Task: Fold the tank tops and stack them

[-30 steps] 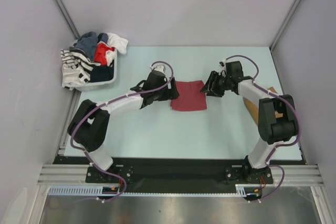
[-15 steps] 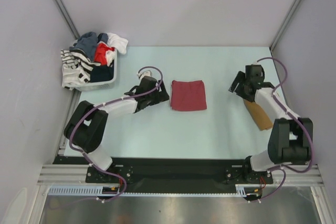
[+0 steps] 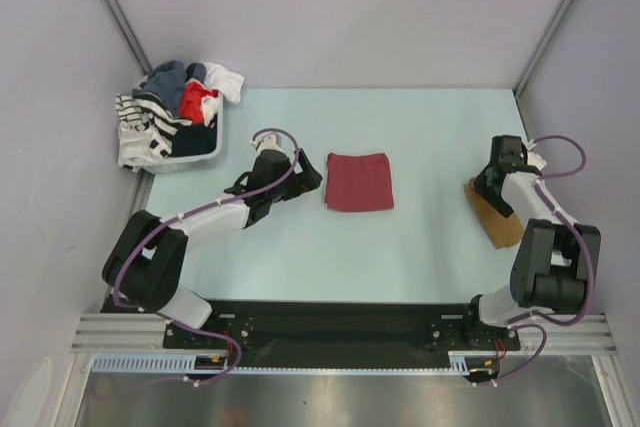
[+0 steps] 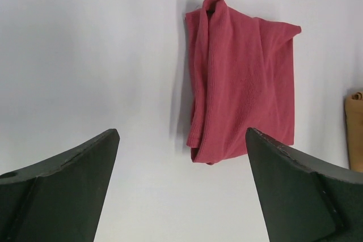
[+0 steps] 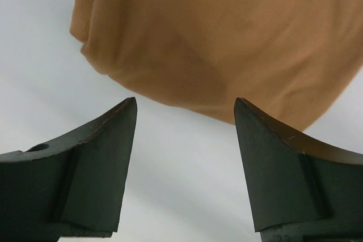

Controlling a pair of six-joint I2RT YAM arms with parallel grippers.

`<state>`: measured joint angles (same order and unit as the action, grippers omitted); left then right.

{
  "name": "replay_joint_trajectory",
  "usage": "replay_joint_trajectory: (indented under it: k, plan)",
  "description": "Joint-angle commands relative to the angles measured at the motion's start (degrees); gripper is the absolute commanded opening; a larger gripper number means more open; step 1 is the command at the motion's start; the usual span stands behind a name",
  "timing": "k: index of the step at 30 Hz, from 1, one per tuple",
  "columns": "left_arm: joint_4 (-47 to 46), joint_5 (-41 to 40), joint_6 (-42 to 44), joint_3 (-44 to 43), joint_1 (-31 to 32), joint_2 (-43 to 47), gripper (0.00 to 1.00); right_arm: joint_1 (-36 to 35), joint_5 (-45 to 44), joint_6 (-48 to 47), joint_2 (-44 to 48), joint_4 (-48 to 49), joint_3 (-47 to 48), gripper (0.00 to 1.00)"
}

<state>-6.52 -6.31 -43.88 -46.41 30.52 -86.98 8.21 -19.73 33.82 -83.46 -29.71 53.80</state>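
The dark maroon tank top [image 3: 358,182] lies folded into a square at the table's middle; it also shows in the left wrist view [image 4: 244,83]. My left gripper [image 3: 305,177] is open and empty just left of it, not touching. The tan-brown tank top [image 3: 497,219] lies folded at the right edge, partly under my right arm; it fills the top of the right wrist view [image 5: 227,32]. My right gripper [image 3: 484,190] is open and empty at its back left end, fingertips [image 5: 119,134] close to the cloth.
A white basket [image 3: 196,154] heaped with mixed clothes [image 3: 175,107] stands at the back left corner. Grey walls close the table on three sides. The pale table surface [image 3: 400,247] lies bare between the two folded tops.
Both grippers have pulled away from the maroon top: the left a little leftward, the right far to the right, now at the tan-brown top. The maroon top lies still.
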Motion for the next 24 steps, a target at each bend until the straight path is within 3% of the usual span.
replay_joint_trajectory:
  k: [1,24]
  plan:
    - [-2.1,2.2,1.1,-0.1,0.2,2.8,1.00,-0.2,-1.0,2.8,-4.6,1.4,5.0,0.74]
    - [-3.0,3.7,4.2,3.2,0.6,6.2,1.00,-0.2,-3.3,8.5,-26.3,-4.6,26.0,0.66]
